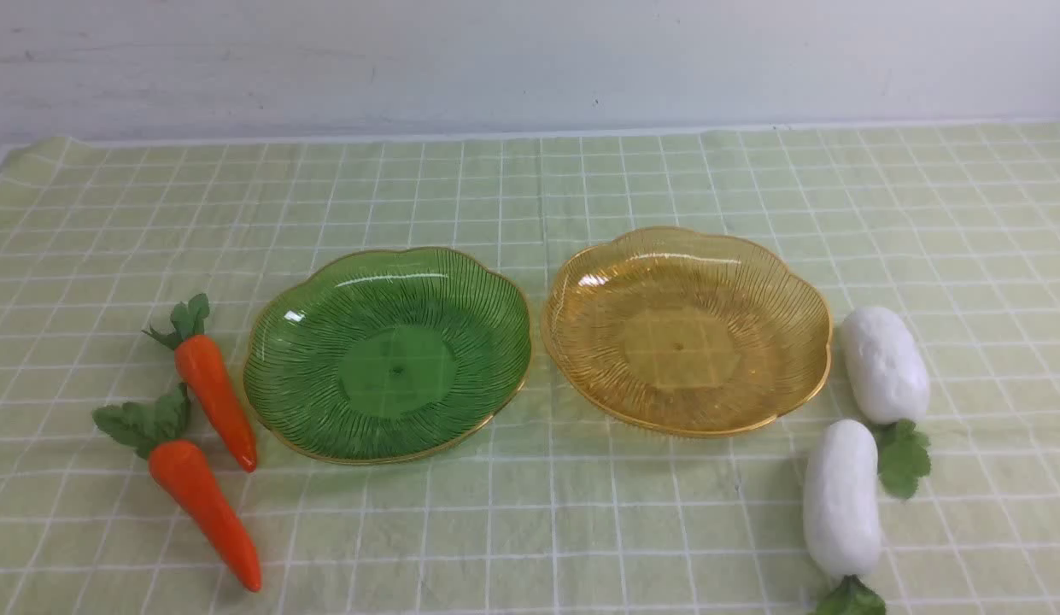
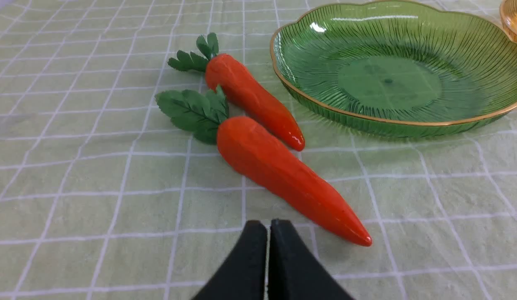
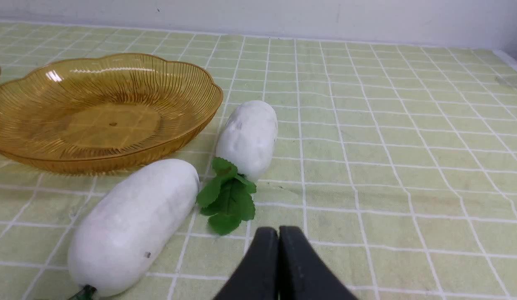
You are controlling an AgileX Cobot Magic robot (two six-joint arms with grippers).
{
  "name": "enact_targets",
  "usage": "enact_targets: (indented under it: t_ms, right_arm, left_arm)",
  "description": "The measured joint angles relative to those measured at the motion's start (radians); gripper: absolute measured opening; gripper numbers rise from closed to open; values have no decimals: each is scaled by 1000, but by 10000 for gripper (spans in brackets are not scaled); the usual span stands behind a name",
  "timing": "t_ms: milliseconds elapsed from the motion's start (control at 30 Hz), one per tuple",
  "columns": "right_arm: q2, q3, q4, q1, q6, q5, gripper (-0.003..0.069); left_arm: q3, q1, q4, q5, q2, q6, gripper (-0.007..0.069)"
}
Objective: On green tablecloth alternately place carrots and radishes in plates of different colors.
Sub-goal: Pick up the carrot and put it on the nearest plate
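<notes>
Two orange carrots lie left of the green plate [image 1: 307, 342]: one nearer it [image 1: 213, 397], one closer to me [image 1: 205, 504]. Two white radishes lie right of the amber plate [image 1: 581, 316]: a far one [image 1: 886, 365] and a near one [image 1: 841, 500]. Both plates are empty on the green tablecloth [image 1: 547, 530]. My left gripper [image 2: 268, 227] is shut and empty, just short of the near carrot [image 2: 283, 175]. My right gripper [image 3: 278, 233] is shut and empty, beside the near radish [image 3: 133, 225] and the far radish's leaves [image 3: 227, 200]. Neither gripper shows in the front view.
A pale wall [image 1: 530, 60] stands behind the cloth's far edge. The cloth's left corner [image 1: 17, 158] shows bare table beside it. The amber plate's rim [image 2: 512, 21] peeks in at the corner of the left wrist view.
</notes>
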Motion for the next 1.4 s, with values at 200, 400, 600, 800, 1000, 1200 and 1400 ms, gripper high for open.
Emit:
enact_targets:
  t_ms: [200,400,600,800,1000,1200,1400]
  right_arm:
    - [0,0,0,0,0,0,-15]
    - [0,0,0,0,0,0,-15]
    - [0,0,0,0,0,0,-15]
    - [0,0,0,0,0,0,-15]
    - [0,0,-1,0,0,0,-15]
    - [0,9,120,0,30,-187,-15]
    - [0,9,395,0,116,-491,-15]
  left_arm:
    - [0,0,0,0,0,0,-8]
    - [0,0,5,0,0,1,-8]
    - [2,0,-29,-78,0,-59,-8]
    - [3,0,-293,-297,0,-243,-8]
    - [3,0,-412,-517,0,-265,-8]
    - [-44,0,-463,-817,0,-333,-8]
    - [-370,0,-454,-467,81,-284,-8]
